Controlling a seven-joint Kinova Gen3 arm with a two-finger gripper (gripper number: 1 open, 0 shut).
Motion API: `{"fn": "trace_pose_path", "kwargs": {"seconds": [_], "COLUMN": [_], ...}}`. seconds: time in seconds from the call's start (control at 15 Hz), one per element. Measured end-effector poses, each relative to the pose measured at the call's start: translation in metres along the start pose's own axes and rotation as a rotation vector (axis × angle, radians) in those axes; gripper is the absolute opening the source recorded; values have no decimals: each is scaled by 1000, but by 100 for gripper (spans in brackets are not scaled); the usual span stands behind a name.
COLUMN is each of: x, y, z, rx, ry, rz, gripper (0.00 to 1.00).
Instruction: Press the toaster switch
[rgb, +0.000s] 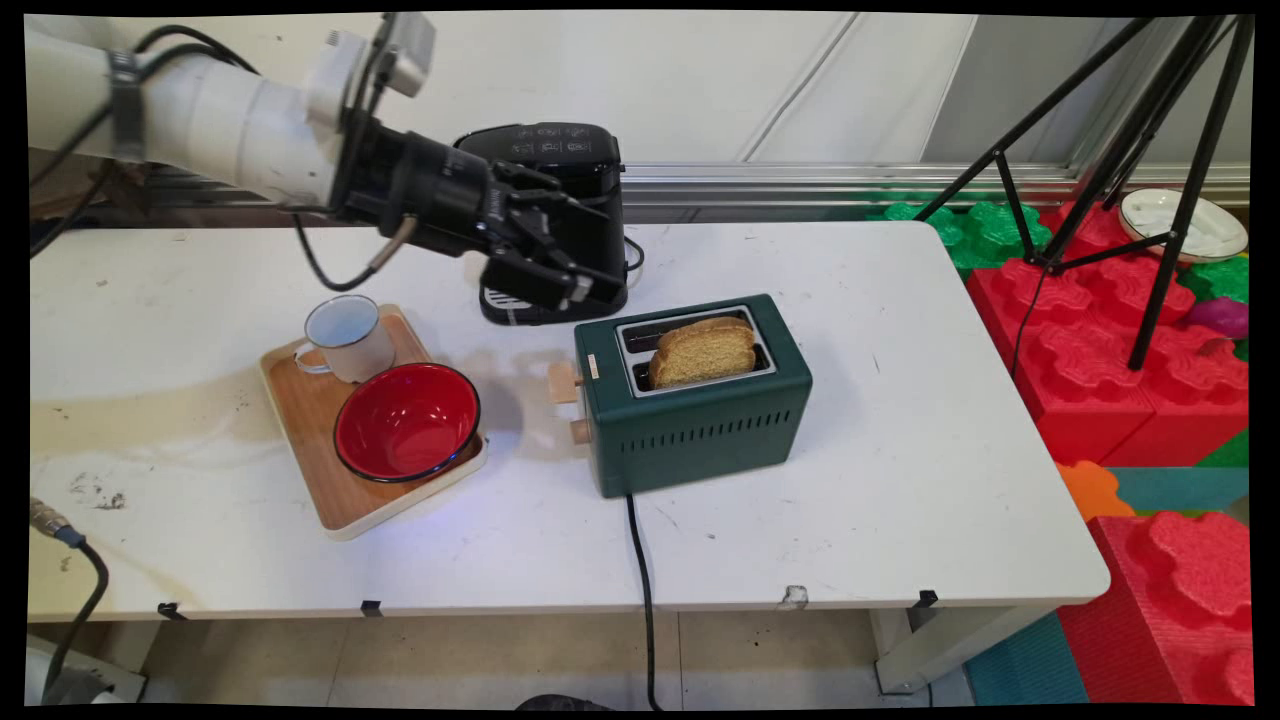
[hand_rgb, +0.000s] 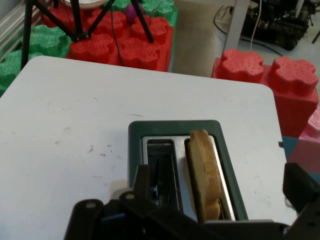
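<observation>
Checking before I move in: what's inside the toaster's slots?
The green toaster holds one bread slice sticking up from the near slot. The far slot looks empty; its bottom is hidden by the gripper.

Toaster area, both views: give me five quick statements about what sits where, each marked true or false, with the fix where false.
1. A slice of bread stands in one slot of the green toaster. True.
2. Both toaster slots hold bread. False: the other slot is empty.
3. The red bowl sits on the wooden tray. True.
4. The white mug stands on the bare table, off the tray. False: it is on the tray, behind the bowl.
5. The gripper holds the bread. False: it is above the table to the left of the toaster, in front of the black coffee machine, apart from the bread.
</observation>
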Motion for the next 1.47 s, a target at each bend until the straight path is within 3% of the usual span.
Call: {"fn": "trace_pose_path", "kwargs": {"seconds": [0.4, 0.73, 1.47], "x": [-14, -32, -64], "y": [2, 2, -2], "z": [-36, -48, -26], "rx": [-4, -7, 1], "ry": [-30, -61, -96], "rz": [29, 41, 42], "gripper": [100, 100, 100]}}
